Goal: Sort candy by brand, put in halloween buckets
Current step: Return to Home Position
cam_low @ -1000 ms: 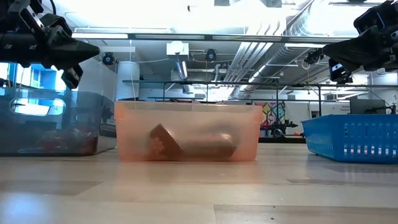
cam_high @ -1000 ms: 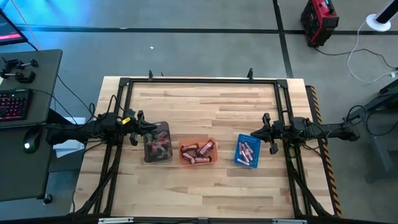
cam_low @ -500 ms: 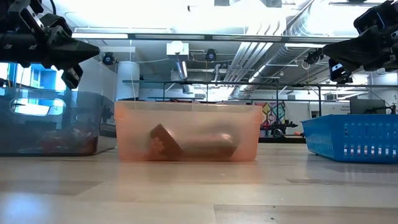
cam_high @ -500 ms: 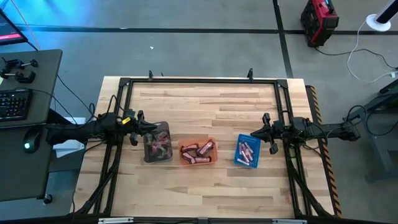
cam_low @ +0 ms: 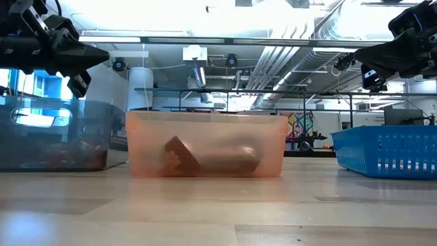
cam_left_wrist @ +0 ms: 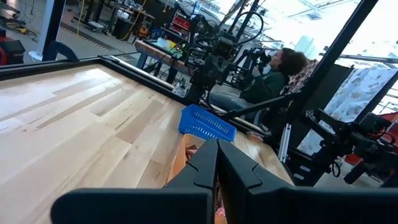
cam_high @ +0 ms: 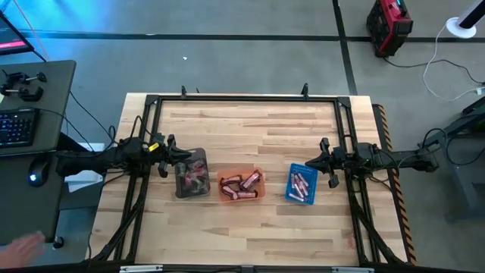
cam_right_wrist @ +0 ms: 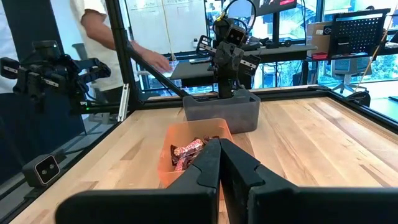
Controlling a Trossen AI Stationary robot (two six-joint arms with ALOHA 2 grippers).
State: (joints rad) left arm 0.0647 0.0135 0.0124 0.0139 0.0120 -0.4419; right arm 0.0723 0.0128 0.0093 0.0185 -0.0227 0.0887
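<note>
Three halloween buckets stand in a row on the wooden table: a dark grey one (cam_high: pixel 191 174), a translucent orange one (cam_high: pixel 242 185) and a blue one (cam_high: pixel 301 184). Candy lies in each. The pieces in the dark bucket (cam_high: pixel 195 177) are pink and red, the orange bucket (cam_right_wrist: pixel 186 149) holds reddish-brown bars, and the blue bucket (cam_high: pixel 302 183) holds pink pieces. My left gripper (cam_high: pixel 184 155) is shut and level, above the dark bucket's left rim. My right gripper (cam_high: pixel 309 163) is shut and level, above the blue bucket's right rim. Both are empty (cam_left_wrist: pixel 217 152) (cam_right_wrist: pixel 219 148).
A black rail frame (cam_high: pixel 242 98) runs around the table top. A desk with a keyboard (cam_high: pixel 17 129) stands off the table's left edge, and a person's hand (cam_high: pixel 26 244) shows beside it. One person stands (cam_right_wrist: pixel 106 37) and another sits (cam_left_wrist: pixel 273 71) beyond the table.
Both arms have kept still. A person's hand has come into the high view off the table's near left corner.
</note>
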